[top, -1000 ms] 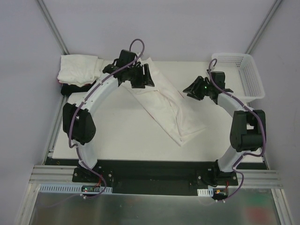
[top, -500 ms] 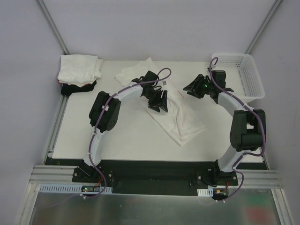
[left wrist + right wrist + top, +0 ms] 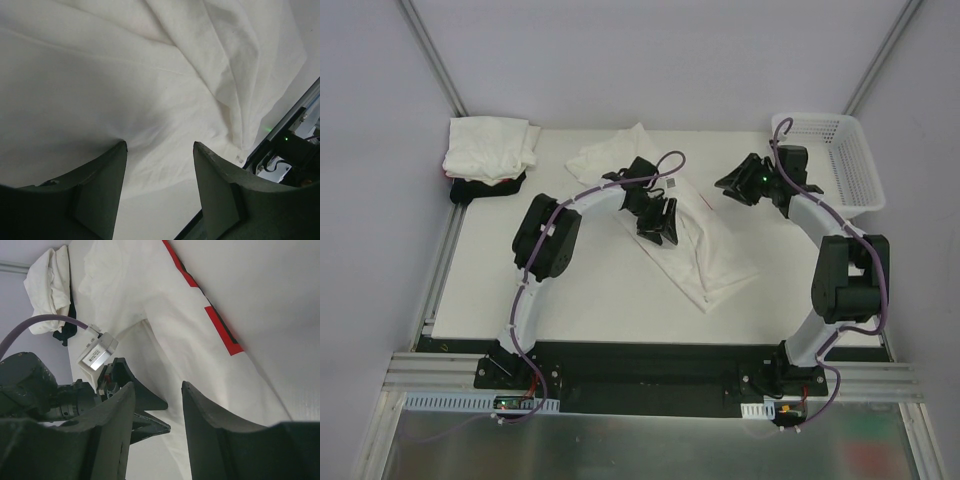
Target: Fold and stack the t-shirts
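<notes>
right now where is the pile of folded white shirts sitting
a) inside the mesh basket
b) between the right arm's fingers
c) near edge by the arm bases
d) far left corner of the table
D: the pile of folded white shirts rests on the far left corner of the table, across from the basket at far right.

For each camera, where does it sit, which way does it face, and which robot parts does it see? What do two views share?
Top external: above and behind the arms, looking down on the white table; both arms show.
Left wrist: on the left arm, facing down at the white cloth t-shirt; the left gripper shows.
Right wrist: on the right arm, facing across that t-shirt toward the left arm; the right gripper shows.
Shared: right wrist and top views show the white cloth shirt pile.
</notes>
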You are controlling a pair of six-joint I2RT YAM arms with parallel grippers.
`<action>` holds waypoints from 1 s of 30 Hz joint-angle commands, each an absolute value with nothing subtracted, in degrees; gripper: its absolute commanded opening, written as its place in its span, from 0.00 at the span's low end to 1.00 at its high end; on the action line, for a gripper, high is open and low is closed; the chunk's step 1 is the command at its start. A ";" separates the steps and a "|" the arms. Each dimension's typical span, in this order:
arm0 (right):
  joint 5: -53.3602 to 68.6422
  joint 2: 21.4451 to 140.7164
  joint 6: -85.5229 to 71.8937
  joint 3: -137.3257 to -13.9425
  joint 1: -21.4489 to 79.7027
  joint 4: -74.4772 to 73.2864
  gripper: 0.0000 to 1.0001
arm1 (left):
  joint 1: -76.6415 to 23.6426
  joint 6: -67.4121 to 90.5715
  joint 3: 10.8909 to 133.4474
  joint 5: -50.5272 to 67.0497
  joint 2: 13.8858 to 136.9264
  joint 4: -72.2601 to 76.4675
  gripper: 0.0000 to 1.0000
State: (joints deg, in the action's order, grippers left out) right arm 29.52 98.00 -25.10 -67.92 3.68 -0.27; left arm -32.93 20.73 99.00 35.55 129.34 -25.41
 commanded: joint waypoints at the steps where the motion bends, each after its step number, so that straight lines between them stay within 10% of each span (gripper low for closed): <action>1: 30.76 93.69 -25.93 -70.84 3.08 0.88 0.45 | -32.87 19.60 96.34 34.63 130.16 -25.75 0.56; 30: 33.31 88.15 -26.80 -66.97 2.20 1.76 0.46 | -13.45 27.69 70.48 2.29 104.16 -34.01 0.57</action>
State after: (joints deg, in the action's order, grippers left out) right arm 31.64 90.61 -26.17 -67.48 1.96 -0.23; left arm -15.99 27.92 71.18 11.57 107.33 -28.93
